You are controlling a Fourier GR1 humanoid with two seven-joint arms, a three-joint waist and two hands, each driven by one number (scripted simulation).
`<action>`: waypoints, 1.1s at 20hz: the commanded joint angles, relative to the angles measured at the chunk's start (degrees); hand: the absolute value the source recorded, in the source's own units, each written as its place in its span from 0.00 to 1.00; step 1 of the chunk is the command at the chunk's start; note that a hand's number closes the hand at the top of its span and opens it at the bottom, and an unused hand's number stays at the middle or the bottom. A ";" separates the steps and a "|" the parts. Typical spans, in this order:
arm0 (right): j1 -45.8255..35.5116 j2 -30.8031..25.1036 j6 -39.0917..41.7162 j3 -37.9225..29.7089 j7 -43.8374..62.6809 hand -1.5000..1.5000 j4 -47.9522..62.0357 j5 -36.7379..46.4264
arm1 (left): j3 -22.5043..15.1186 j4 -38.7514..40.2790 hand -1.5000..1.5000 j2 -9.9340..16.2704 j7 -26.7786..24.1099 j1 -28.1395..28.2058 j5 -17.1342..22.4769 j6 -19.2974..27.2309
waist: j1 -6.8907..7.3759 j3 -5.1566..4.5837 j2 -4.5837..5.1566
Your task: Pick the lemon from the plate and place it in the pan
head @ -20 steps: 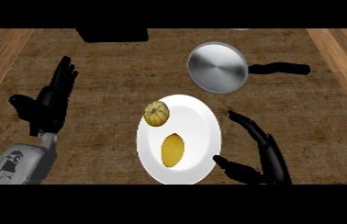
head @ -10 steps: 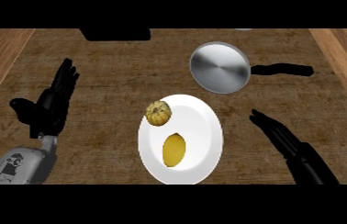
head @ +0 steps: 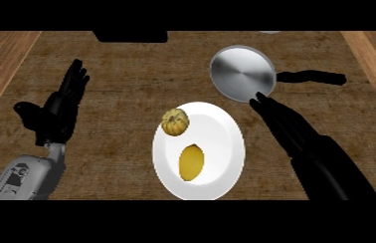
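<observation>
A yellow lemon [head: 192, 162] lies on the near half of a white plate [head: 220, 137] in the middle of the counter. A small ribbed, tan squash-like thing [head: 175, 122] sits at the plate's far left rim. The steel pan [head: 241, 73] stands beyond the plate to the right, its black handle [head: 312, 78] pointing right. My right hand [head: 290, 127] is open, fingers stretched forward just right of the plate, fingertips near the pan's near rim, holding nothing. My left hand [head: 60, 106] rests open at the left, fingers up.
The brown counter has wooden edges at the far left [head: 15, 53] and far right [head: 361, 48]. A dark block [head: 131, 36] sits at the back edge, left of centre.
My right hand has moved forward and up along the plate's right side, from the lower right toward the pan. The lemon, plate, pan and left hand have stayed put.
</observation>
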 commanded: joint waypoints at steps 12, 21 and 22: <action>-10.96 24.49 7.70 10.58 13.32 0.00 13.00 5.52 | 3.45 0.92 0.50 -2.64 -1.80 2.21 -3.06 -3.20 | -0.28 0.13 -0.02; -5.58 25.23 9.37 8.95 12.88 0.00 14.71 11.55 | 5.19 -1.48 0.50 -3.04 3.70 -1.30 -4.54 -3.85 | -0.70 0.17 -0.05; -5.39 24.85 8.28 7.40 9.80 0.00 18.80 11.49 | 5.98 2.64 0.50 -3.83 -0.98 0.37 -4.11 -5.38 | -0.66 0.15 0.08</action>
